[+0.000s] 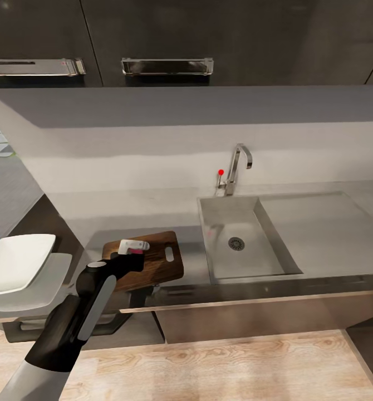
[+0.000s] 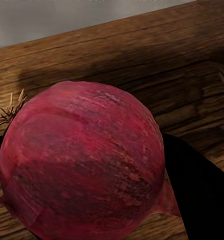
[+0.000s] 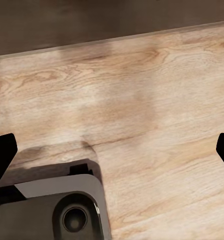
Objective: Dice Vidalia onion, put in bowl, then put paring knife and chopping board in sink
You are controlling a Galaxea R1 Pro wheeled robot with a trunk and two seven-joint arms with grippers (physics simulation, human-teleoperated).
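So we've got the Vidalia onion (image 2: pixel 84 162) clamped in the left gripper (image 1: pixel 135 248), hanging right over the chopping board (image 1: pixel 153 266), which sits on the tabletop (image 1: pixel 125 214) just beside the sink (image 1: pixel 239 245). The bowl (image 1: pixel 16 262) is well off to the left.

To do this step well, we'd lower straight down near the board's middle, away from the handle slot, and only let go once the bulb touches the wood. It's round, so a drop from height will probably send it rolling off the edge. Root end sideways looks fine for a stable rest.

The head view gives us the layout but the onion itself is basically hidden behind the wrist there. The left wrist view fixes that: red skin, stringy root tuft, dark fingers (image 2: pixel 202 195) hugging both sides, wood grain close behind.

The right gripper (image 3: pixel 112 150) is spread wide with nothing in it, pointing down at the wooden floor (image 3: pixel 157 100) by the robot's base (image 3: pixel 56 210). We can't spot the paring knife anywhere.
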